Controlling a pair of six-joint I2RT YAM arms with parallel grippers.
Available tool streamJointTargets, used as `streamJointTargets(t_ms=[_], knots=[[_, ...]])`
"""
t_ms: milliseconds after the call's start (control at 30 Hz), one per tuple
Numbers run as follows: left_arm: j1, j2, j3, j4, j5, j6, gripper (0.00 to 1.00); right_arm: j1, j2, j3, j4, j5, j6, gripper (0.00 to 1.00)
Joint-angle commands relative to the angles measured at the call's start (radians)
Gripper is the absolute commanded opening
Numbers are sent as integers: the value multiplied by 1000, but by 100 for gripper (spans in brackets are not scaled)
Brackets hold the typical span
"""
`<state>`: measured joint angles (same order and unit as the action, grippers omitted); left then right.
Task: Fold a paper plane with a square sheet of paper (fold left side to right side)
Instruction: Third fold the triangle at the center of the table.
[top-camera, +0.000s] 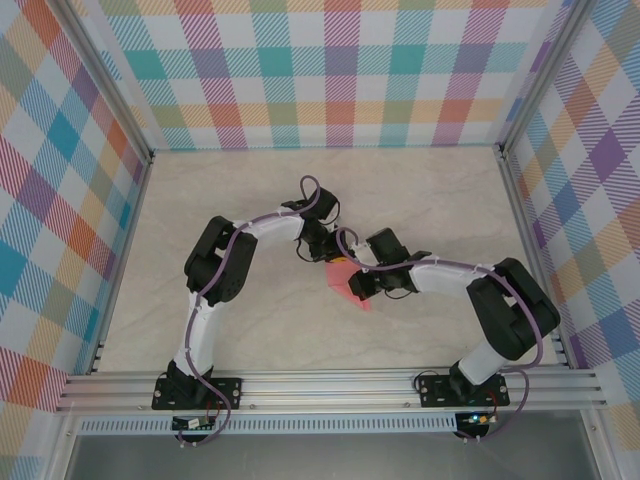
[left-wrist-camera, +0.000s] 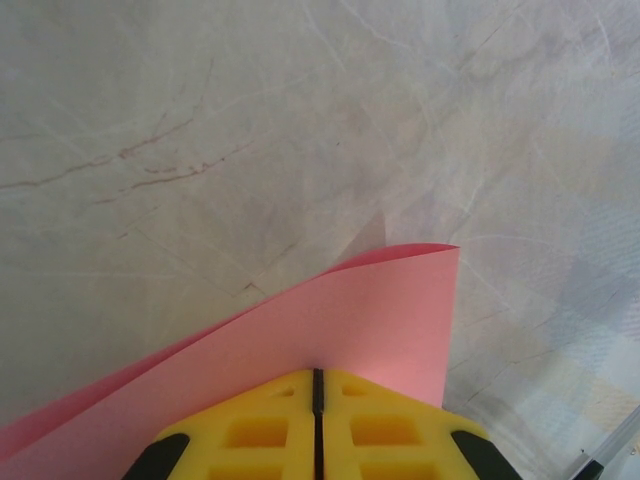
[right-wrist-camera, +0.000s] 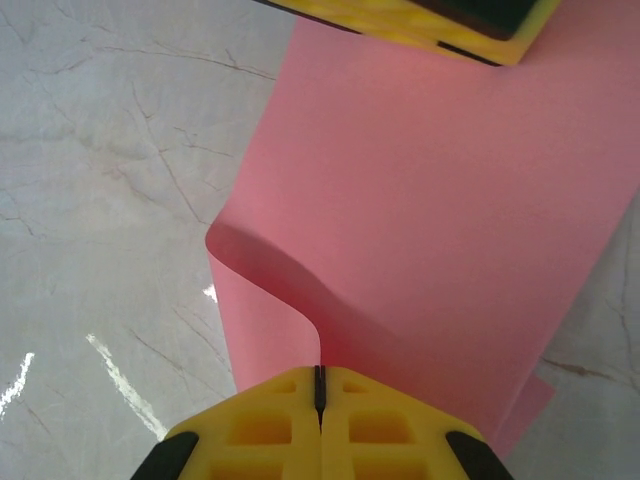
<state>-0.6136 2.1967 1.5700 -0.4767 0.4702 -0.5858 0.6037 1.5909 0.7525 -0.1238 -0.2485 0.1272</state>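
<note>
The square sheet of paper (top-camera: 352, 284) is pink-red and lies on the marble table between my two grippers at the table's middle. My left gripper (left-wrist-camera: 318, 376) is shut and presses on top of the sheet (left-wrist-camera: 350, 315), which reaches past the yellow fingers. My right gripper (right-wrist-camera: 320, 374) is shut on one edge, where the sheet (right-wrist-camera: 450, 200) curls over in a soft roll with no sharp crease. In the right wrist view, the left gripper's yellow fingers (right-wrist-camera: 420, 25) press on top of the sheet. From above, the left gripper (top-camera: 326, 252) and right gripper (top-camera: 360, 287) are close together.
The marble tabletop (top-camera: 420, 200) is bounded by checked walls (top-camera: 60, 200) on three sides. An aluminium rail (top-camera: 330, 385) carrying both arm bases runs along the near edge. A purple cable (top-camera: 318, 190) loops above the left wrist.
</note>
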Motion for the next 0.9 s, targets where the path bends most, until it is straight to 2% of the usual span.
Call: streamJointTargets(t_ms=[0,867], knots=[[-21,58,-2,-57,-31,14,8,-16,13,29,-20,-21,23,0],[-25,57,2,-60,-36,12,7,-46,51,50,-43,41,31,0]])
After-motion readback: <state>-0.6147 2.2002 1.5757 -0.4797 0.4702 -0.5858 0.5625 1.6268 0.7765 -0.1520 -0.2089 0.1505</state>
